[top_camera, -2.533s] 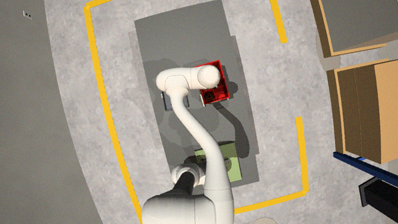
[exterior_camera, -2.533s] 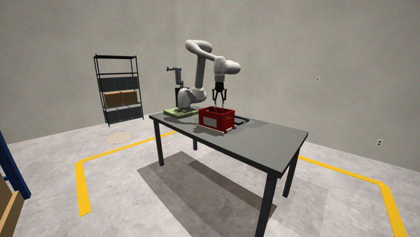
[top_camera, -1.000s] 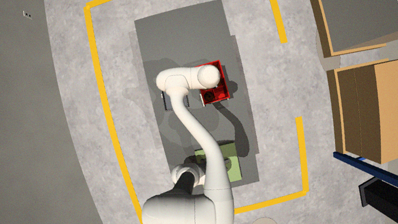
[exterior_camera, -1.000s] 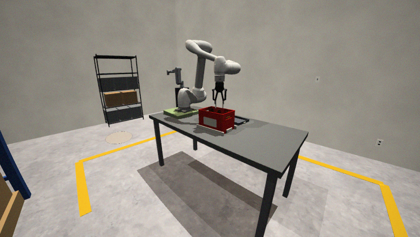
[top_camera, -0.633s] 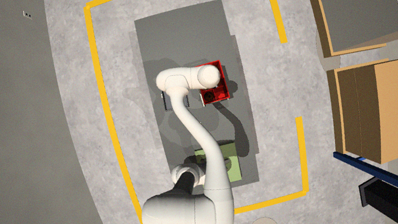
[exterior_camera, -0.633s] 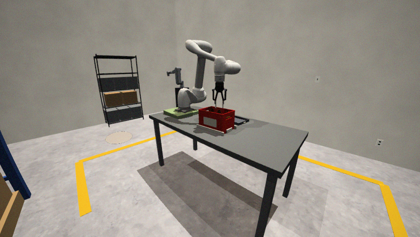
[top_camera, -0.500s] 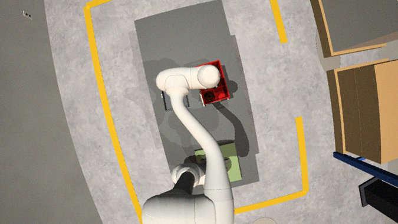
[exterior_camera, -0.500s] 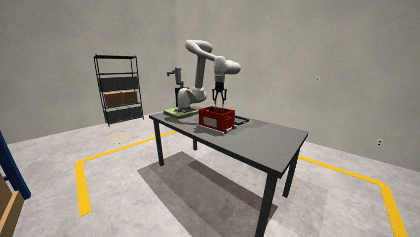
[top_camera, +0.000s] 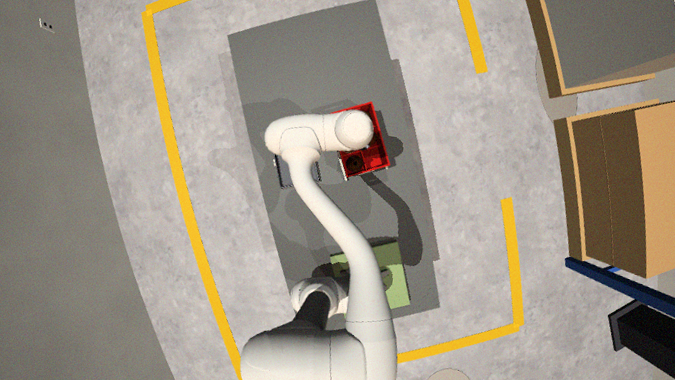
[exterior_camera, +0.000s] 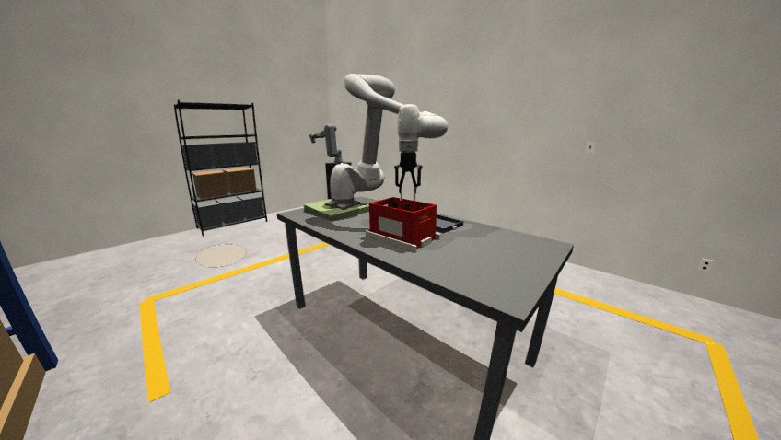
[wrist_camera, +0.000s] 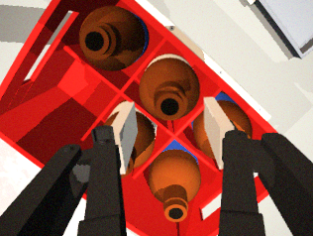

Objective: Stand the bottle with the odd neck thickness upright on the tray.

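The red crate stands on the table, on a pale base. In the wrist view the crate holds several brown bottles standing upright: one at the top left, one in the middle, one at the bottom. Two more are partly hidden behind my fingers, on the left and on the right. My gripper hovers just above the crate, pointing straight down. Its fingers stand partly open with nothing between them.
The arm's green base plate sits at the table's far end. One crate cell at the left shows no bottle. A black shelf with boxes stands off the table at the back left.
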Robot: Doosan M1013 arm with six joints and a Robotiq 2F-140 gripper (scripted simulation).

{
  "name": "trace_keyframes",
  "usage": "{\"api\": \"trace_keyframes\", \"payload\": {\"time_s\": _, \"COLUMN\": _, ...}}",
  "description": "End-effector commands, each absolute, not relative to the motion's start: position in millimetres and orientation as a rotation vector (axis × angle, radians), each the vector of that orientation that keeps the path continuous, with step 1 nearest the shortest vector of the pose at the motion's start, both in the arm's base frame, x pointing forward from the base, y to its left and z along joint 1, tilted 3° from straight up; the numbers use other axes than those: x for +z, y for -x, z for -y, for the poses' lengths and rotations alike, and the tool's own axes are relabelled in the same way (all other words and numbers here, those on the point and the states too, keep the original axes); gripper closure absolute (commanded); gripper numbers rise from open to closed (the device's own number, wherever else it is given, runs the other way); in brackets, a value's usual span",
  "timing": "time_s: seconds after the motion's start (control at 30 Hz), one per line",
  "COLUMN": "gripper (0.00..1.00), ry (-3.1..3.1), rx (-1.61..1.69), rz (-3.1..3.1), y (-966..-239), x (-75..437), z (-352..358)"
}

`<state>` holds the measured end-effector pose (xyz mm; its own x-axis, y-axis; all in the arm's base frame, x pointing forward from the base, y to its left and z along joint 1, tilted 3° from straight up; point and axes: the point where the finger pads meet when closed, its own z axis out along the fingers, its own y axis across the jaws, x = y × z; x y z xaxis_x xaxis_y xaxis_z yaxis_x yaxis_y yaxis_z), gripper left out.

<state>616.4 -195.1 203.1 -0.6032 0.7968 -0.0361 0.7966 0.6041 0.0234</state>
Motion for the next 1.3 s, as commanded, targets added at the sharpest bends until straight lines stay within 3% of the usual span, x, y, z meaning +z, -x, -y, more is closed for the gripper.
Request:
{"api": "trace_keyframes", "payload": {"time_s": 0.0, "gripper": 0.62, "ry": -1.380, "rx": 0.006, "rz": -2.772, "y": -619.7, "x": 201.1, "z": 195.1}}
{"api": "trace_keyframes", "payload": {"time_s": 1.27, "gripper": 0.62, "ry": -1.380, "rx": 0.006, "rz": -2.772, "y": -621.0, "x": 171.4, "z": 195.6}}
